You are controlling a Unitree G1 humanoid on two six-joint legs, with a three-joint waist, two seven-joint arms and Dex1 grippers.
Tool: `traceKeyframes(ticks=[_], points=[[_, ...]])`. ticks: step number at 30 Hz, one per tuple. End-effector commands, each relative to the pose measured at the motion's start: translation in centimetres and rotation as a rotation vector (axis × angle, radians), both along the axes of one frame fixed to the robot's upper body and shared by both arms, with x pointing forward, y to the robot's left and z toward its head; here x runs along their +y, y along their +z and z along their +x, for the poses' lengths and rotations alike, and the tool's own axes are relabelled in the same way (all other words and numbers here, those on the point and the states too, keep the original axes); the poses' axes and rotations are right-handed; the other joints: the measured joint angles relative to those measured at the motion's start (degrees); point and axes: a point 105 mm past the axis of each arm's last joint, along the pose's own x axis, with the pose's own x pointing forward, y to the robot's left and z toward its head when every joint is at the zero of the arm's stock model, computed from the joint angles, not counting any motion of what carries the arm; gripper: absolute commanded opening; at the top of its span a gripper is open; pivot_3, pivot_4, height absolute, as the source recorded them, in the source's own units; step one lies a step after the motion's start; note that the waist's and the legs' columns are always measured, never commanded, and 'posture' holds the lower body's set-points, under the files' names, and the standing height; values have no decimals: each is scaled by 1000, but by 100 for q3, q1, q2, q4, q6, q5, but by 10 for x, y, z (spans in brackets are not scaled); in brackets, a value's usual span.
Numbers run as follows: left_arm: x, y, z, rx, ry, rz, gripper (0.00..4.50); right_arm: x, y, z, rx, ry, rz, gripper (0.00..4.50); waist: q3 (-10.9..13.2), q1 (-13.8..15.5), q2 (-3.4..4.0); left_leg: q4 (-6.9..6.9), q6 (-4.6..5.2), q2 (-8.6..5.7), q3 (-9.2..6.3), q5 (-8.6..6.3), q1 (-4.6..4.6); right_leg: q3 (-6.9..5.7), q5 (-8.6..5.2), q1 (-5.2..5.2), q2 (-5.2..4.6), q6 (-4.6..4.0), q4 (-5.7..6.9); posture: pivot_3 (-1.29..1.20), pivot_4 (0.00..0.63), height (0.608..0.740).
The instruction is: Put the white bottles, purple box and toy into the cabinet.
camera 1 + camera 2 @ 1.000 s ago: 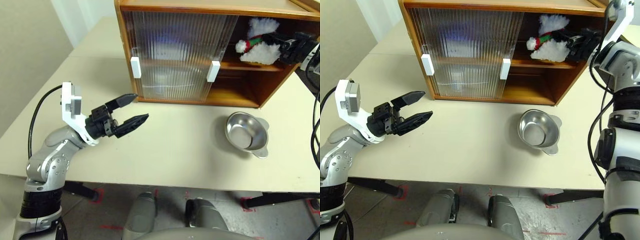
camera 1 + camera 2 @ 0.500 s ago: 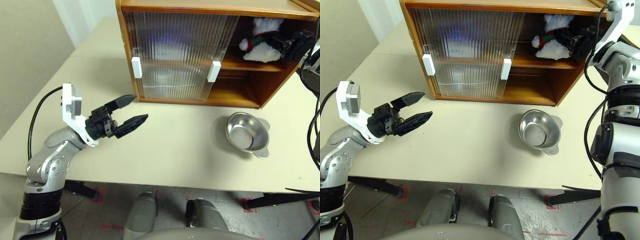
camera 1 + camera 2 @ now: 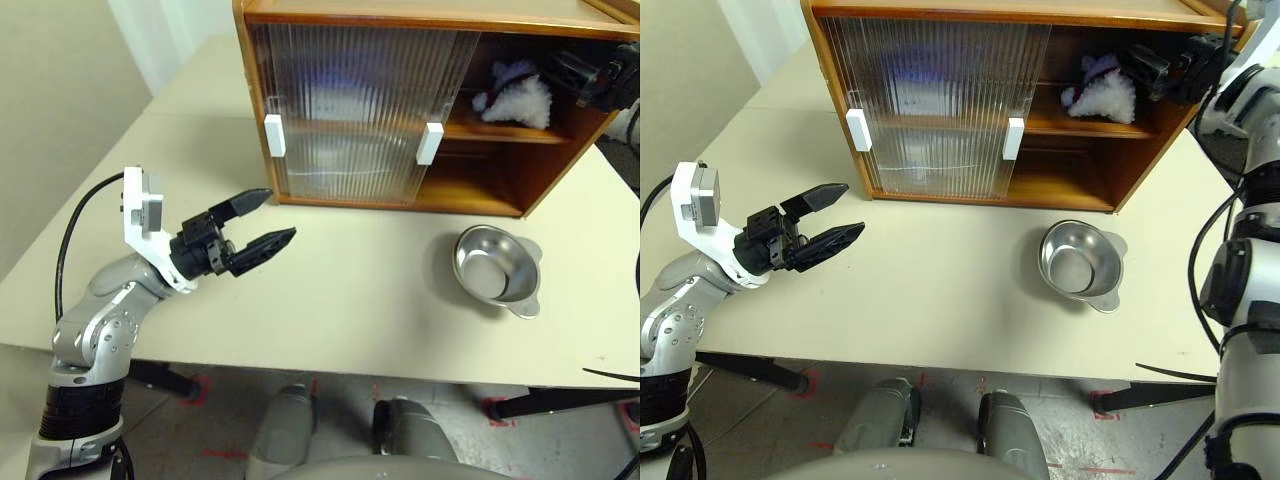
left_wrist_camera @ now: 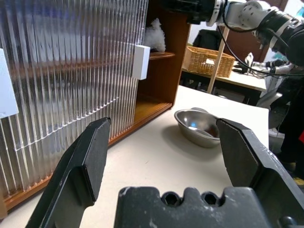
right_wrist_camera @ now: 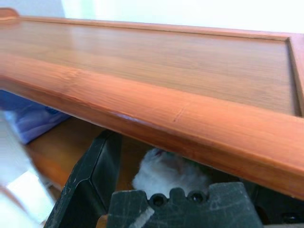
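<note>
The toy [image 3: 1102, 95], a fluffy white plush, lies on the upper shelf in the open right side of the cabinet [image 3: 400, 20]. My right gripper [image 3: 1148, 72] hovers open at the cabinet's right front corner, just right of the toy and apart from it; the right wrist view shows the toy [image 5: 166, 173] beyond its fingers [image 5: 95, 175]. A lavender shape, the purple box [image 5: 28, 118], sits deeper in the cabinet and shows as a bluish blur [image 3: 350, 95] behind the ribbed doors. The white bottles are hidden. My left gripper [image 3: 283, 214] hangs open and empty over the table, left of the cabinet.
Both sliding doors [image 3: 350, 130] cover the cabinet's left and middle, with white handles [image 3: 271, 135] [image 3: 431, 142]. A steel bowl [image 3: 495, 268] sits on the table [image 3: 360, 300] in front of the open right side. A basket [image 4: 209, 59] stands on another table behind.
My right gripper has opened, let go of the toy and drawn back up and to the right. The toy now rests on the upper shelf. The left arm has kept still.
</note>
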Motion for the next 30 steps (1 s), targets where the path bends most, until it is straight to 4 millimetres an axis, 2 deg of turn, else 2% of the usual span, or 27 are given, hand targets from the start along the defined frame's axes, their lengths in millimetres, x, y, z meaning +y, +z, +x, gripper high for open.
traceKeyframes(ticks=[1,3,6,9,10,12,14,16,18,22,25,27,28,30], points=[[1,1,-2,-13,8,11,4500,-3,-12,-26,163,126,54,4470,0,14,0,0,0,0,-4,0,-1,-2,0,1,-1,0,-1,262,36,740],[2,1,-2,-11,9,11,4500,-9,-22,-43,262,173,107,4470,0,15,-1,-2,0,0,-7,0,-1,-4,0,2,-2,0,-3,251,39,740],[1,-1,-3,-5,4,10,4500,-18,-47,-74,459,239,165,4470,1,13,2,0,0,0,-7,-1,-1,-6,-3,2,-4,-4,-1,242,43,740],[1,-1,-2,-3,-5,15,4500,-22,-66,-91,591,245,206,4470,7,-23,26,13,0,2,-3,-1,0,-7,-8,2,-1,-7,1,237,47,740],[1,-1,-2,-2,-7,16,4500,-26,-79,-95,643,224,219,4470,4,-38,31,21,0,5,0,0,1,-5,-8,2,3,-6,3,229,50,740],[1,-2,-1,0,-8,15,4500,-43,-110,-96,696,110,246,4470,3,-60,28,42,0,20,4,-1,8,-5,-17,11,17,3,9,229,50,740],[1,-3,-1,3,-10,14,4500,-54,-128,-93,694,31,279,4470,4,-69,24,62,0,35,6,-1,10,-6,-30,19,35,-25,9,239,57,740],[-1,-4,-1,5,-15,14,4500,-56,-158,-92,735,-29,406,4470,10,-83,24,68,2,33,16,1,14,6,-40,20,36,-60,10,246,58,740],[-2,-4,-2,5,-16,13,4500,-54,-179,-92,780,-71,455,4470,17,-91,14,69,10,32,19,6,23,15,-31,29,43,-59,11,250,58,740],[-2,-4,-3,5,-17,16,4500,-54,-196,-87,779,-132,522,4470,24,-89,31,70,21,28,20,14,22,33,-18,32,48,-49,11,259,52,740],[-2,-3,-4,4,-15,23,4500,-43,-208,-83,797,-124,605,4470,20,-87,12,70,21,32,19,14,23,43,-15,33,63,-45,9,261,49,740],[-1,-1,-4,0,-14,26,4500,-36,-211,-80,801,-112,649,4470,18,-94,10,70,21,38,19,14,24,53,3,33,75,-15,7,265,45,740],[-1,-1,-4,-1,-13,27,4500,-35,-212,-80,802,-111,661,4470,17,-94,11,70,21,39,19,14,24,56,28,33,78,26,7,266,42,740],[-1,0,-4,-3,-12,31,4500,-28,-215,-78,813,-93,692,4470,17,-85,12,70,21,42,19,14,20,56,32,28,82,33,3,265,39,740]])
